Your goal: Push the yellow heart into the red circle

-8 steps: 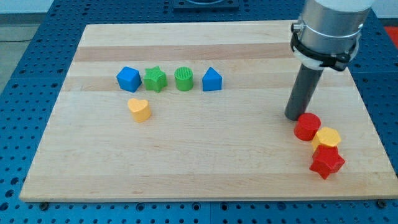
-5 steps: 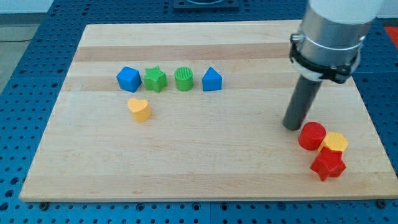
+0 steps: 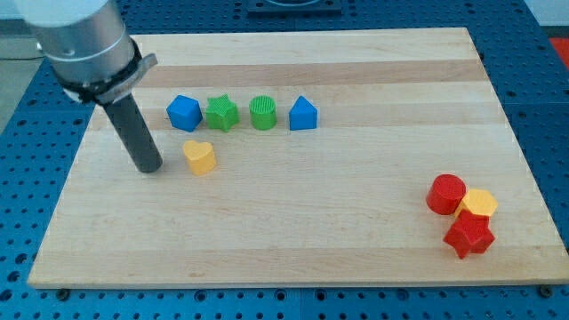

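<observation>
The yellow heart lies on the wooden board at the view's left of centre, just below the row of blocks. The red circle sits far off at the view's lower right, touching a yellow block. My tip rests on the board just to the view's left of the yellow heart, with a small gap between them. The rod rises up and to the left from there.
A row above the heart holds a blue block, a green star, a green circle and a blue block. A red star sits below the yellow block at the lower right. The board ends near that cluster.
My rod has swung from beside the red circle at the right across the board to the left of the yellow heart. The red circle and yellow block ended slightly shifted down-right.
</observation>
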Tool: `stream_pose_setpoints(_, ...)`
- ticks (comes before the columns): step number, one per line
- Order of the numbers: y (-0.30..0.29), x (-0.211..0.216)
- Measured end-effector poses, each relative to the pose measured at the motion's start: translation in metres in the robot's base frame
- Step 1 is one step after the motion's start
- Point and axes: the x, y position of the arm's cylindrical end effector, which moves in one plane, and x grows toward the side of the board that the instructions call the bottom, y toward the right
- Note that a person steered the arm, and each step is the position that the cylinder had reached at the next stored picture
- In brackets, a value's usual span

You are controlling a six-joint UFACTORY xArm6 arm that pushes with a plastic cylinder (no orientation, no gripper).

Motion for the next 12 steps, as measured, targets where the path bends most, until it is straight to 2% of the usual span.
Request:
stream_pose_setpoints(2,0.081,0.007)
stream_pose_setpoints(4,0.184,0.047)
stream_pose_setpoints(5,0.222,0.054)
stream_pose_setpoints(8,0.29,0.062)
stream_pose_setpoints(12,0.316,0.075)
